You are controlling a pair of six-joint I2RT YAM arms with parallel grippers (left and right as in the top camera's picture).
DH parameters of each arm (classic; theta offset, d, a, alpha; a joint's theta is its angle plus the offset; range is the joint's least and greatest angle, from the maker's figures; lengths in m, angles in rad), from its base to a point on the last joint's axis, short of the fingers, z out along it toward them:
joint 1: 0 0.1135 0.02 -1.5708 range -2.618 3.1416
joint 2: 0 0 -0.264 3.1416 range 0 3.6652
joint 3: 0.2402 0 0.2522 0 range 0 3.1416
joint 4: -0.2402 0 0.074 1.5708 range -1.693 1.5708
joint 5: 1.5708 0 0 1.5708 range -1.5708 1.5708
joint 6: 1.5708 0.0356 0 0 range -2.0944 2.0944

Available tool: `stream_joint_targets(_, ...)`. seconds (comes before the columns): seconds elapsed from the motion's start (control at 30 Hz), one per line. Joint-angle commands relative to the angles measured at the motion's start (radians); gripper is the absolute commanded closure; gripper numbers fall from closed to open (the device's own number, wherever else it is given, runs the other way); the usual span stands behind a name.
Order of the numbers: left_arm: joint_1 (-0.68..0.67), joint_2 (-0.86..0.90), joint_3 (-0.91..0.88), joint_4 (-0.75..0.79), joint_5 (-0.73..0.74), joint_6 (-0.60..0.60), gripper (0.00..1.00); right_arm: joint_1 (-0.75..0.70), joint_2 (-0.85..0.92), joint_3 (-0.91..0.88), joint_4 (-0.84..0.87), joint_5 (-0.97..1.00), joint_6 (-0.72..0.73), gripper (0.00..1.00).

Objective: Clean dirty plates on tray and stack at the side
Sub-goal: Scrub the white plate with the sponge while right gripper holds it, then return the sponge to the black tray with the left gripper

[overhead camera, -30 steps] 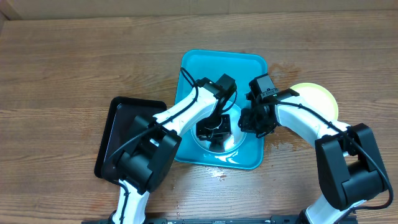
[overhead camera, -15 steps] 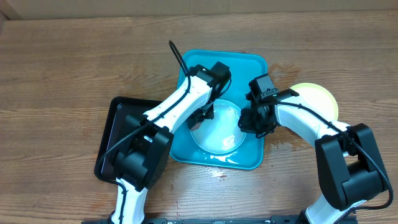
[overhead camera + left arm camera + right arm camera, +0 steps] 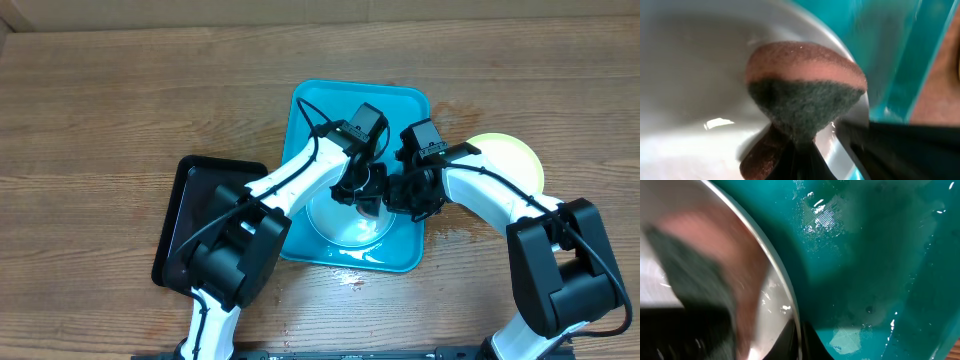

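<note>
The plate everyone keeps asking about, where is it sitting right now? — benchlurker

It's lying inside the tray, the turquoise one in the middle of the surface, in the half nearer the arm bases. It looks pale, almost white, and glossy with wet highlights. — yam_fan

ok, and the arms? — benchlurker

Both are on it. The left fingers are clenched on a sponge (pinkish foam on one side, dark green scrubby layer on the other). The left wrist view has the sponge down over the plate's inside, close to its right edge. Can't tell whether it's actually pressing. The right fingers are pinched onto the plate's rim on the right side. In the right wrist view the rim runs straight into them. — yam_fan

anything else lying around? — benchlurker

A yellow-green plate sits on the surface to the right of the tray, partly hidden behind the right arm. A black tray is on the left, its corner just beside the turquoise one (the left arm covers part of it). The tray floor next to the rim is wet, with droplets all over. — yam_fan
</note>
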Motion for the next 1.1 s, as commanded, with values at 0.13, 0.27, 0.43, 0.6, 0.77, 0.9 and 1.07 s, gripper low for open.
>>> stream_joint_targets(0.13,0.041,0.017,-0.017,-0.184,-0.027,-0.010,0.96,0.003,0.035,-0.014,-0.016,0.056,-0.004,0.96)
stream_joint_targets(0.27,0.064,0.017,-0.017,-0.327,-0.324,-0.036,0.96,0.003,0.035,-0.014,-0.016,0.056,-0.004,0.96)
stream_joint_targets(0.43,0.107,0.016,-0.002,-0.383,-0.431,-0.068,0.96,0.003,0.035,-0.014,-0.015,0.056,-0.004,0.96)
stream_joint_targets(0.6,0.121,-0.027,0.069,-0.434,-0.332,-0.081,0.96,0.003,0.035,-0.014,-0.017,0.056,-0.004,0.96)
stream_joint_targets(0.77,0.131,-0.211,0.099,-0.434,-0.302,-0.060,0.96,0.003,0.035,-0.015,-0.017,0.056,-0.004,0.96)
stream_joint_targets(0.9,0.183,-0.378,0.100,-0.465,-0.379,-0.045,0.96,0.003,0.035,-0.014,-0.017,0.056,-0.004,0.96)
stream_joint_targets(1.07,0.311,-0.492,0.096,-0.600,-0.550,-0.031,0.96,0.003,0.035,-0.014,-0.016,0.056,-0.004,0.96)
